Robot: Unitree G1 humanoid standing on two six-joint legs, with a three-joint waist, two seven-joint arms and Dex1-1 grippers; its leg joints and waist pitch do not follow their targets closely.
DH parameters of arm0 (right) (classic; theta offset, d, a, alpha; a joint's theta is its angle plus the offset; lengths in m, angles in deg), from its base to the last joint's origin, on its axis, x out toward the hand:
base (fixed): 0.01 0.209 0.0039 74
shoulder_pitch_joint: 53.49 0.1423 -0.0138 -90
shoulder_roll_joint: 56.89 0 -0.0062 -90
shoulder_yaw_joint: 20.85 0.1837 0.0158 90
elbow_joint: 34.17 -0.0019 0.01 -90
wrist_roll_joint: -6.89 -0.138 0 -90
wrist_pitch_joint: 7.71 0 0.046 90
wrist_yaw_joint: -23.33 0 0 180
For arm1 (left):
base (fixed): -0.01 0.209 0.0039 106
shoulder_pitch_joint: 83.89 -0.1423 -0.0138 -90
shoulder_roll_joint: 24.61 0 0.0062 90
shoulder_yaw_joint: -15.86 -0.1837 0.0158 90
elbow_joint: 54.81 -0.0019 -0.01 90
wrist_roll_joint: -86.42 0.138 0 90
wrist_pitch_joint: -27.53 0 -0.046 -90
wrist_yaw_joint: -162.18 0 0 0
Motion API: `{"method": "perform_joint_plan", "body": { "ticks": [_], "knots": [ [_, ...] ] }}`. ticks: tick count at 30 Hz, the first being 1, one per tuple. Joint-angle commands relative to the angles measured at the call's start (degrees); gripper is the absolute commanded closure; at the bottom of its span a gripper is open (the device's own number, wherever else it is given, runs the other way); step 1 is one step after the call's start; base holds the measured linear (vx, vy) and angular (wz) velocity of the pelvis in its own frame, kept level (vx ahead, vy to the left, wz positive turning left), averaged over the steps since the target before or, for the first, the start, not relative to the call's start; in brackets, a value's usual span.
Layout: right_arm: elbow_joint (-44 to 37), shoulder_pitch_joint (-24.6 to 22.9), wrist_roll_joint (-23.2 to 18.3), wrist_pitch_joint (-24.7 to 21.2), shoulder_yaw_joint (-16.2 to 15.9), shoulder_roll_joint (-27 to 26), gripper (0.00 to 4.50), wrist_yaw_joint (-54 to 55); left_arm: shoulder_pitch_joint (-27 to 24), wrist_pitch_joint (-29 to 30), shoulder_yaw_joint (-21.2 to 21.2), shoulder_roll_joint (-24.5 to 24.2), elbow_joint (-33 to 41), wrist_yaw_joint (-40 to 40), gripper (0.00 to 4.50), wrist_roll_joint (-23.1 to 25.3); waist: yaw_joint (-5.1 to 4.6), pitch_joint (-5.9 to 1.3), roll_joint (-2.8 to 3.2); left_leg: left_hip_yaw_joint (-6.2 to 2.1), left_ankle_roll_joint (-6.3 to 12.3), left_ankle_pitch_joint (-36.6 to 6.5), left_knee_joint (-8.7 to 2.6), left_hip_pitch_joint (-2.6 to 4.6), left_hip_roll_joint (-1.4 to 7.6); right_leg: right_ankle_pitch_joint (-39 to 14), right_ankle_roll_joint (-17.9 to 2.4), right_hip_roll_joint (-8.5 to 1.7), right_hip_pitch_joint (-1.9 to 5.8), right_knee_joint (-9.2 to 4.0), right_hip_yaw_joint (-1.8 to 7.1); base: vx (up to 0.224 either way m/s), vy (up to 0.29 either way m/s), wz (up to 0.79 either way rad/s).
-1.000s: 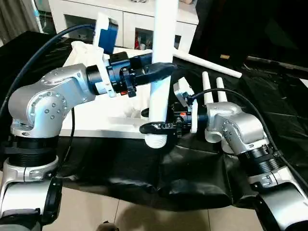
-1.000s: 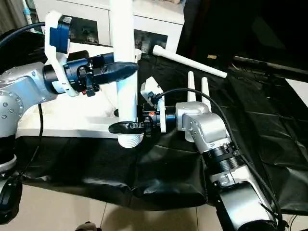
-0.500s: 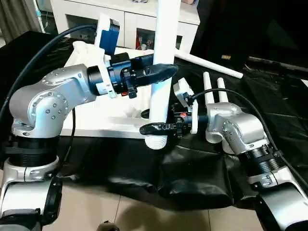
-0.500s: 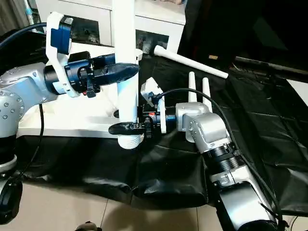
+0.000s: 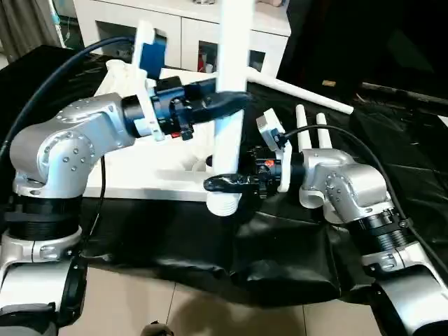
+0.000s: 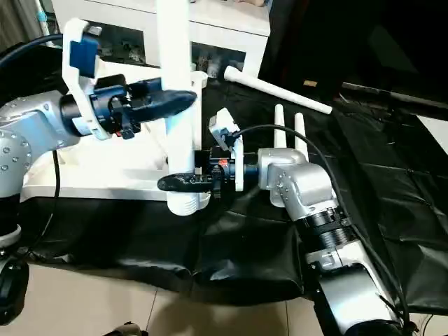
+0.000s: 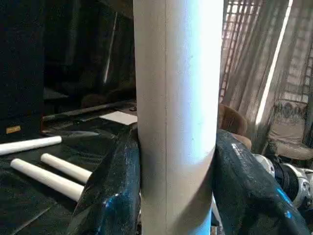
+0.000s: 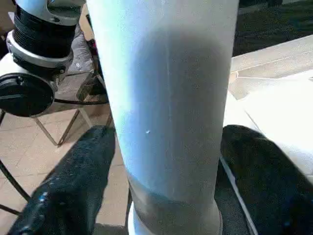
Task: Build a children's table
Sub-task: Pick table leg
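White plastic leg (image 5: 232, 105) stands upright at the near edge of the work area, ribbed bottom end just past the tabletop's front edge, over black sheet (image 5: 280, 245).

R gripper (image 5: 222, 184) sits low on the leg near that ribbed end; in the R wrist view its 2 black fingers (image 8: 73, 186) flank the tube with gaps on both sides, so it looks released, not squeezing.

L gripper (image 5: 227, 101) is higher up, approx mid-leg. L wrist view shows both fingers (image 7: 112, 191) pressed against the tube's sides, grasping the leg.

Tabletop (image 5: 140, 175) lies flat behind & to the left of the leg, underside up w/ ribs showing, a round corner socket (image 5: 115, 68) at its far left corner.

Further back on the sheet, 2 more legs (image 5: 311, 129) lie side by side just beyond the R forearm, nearly touching each other. A 4th leg (image 5: 301, 91) lies slanted beyond them, well apart from the pair.

Farthest back, a white cabinet (image 5: 175, 28) w/ glass doors stands behind the tabletop.
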Motion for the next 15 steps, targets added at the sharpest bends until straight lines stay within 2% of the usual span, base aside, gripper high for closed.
{"method": "perform_joint_plan", "body": {
  "ticks": [1,7,8,13,14,15],
  "knots": [
    [-0.07,0.04,0.56,0.76,0.11,0.42,0.77,0.45,1.59,-0.33,-0.19,0.14,0.75,-0.65,2.73,-0.11,-0.05,-4.35,1.16,-0.01,-2.49,-7.7,-3.7,0.72,0.87,-3.72,-10.21,-4.03,3.56,-3.59,2.64,0.0,0.0,0.0],
    [0.68,0.47,1.05,0.84,0.13,0.02,0.77,0.84,1.48,-0.1,-0.94,0.23,1.06,-1.17,2.73,-0.31,-0.06,-4.3,1.25,-0.03,-2.55,-8.01,-3.74,0.75,0.92,-4.33,-10.16,-4.02,3.47,-3.64,2.64,0.0,0.0,0.0],
    [0.74,0.49,1.06,0.86,0.12,-0.02,0.77,0.86,1.43,-0.05,-1.02,0.22,1.13,-1.23,2.73,-0.32,-0.01,-4.35,1.43,-0.05,-2.57,-7.94,-3.71,0.83,0.92,-4.08,-10.23,-4.03,3.45,-3.58,2.64,0.0,0.0,0.0],
    [1.38,0.67,0.99,0.83,0.22,-0.41,0.77,1.18,0.99,0.04,-1.62,0.16,1.6,-1.77,2.73,-0.3,-0.06,-4.32,1.33,-0.05,-2.69,-8.12,-3.74,0.79,0.91,-3.73,-10.43,-3.99,3.49,-3.57,2.63,0.0,0.0,0.0],
    [1.44,0.65,0.93,0.71,0.25,-0.45,1.03,1.18,1.05,-0.03,-1.62,0.16,1.51,-1.78,2.73,-0.24,-0.06,-4.33,1.34,-0.04,-2.69,-8.21,-3.73,0.78,0.9,-3.83,-10.4,-4.0,3.51,-3.58,2.64,0.0,0.0,0.0],
    [1.5,0.65,0.89,0.59,0.31,-0.46,1.03,1.13,1.15,-0.07,-1.61,0.2,1.4,-1.77,2.73,-0.2,-0.05,-4.34,1.33,-0.04,-2.68,-8.21,-3.73,0.78,0.9,-3.83,-10.4,-4.0,3.52,-3.58,2.63,0.0,0.0,0.0]
  ]
}}
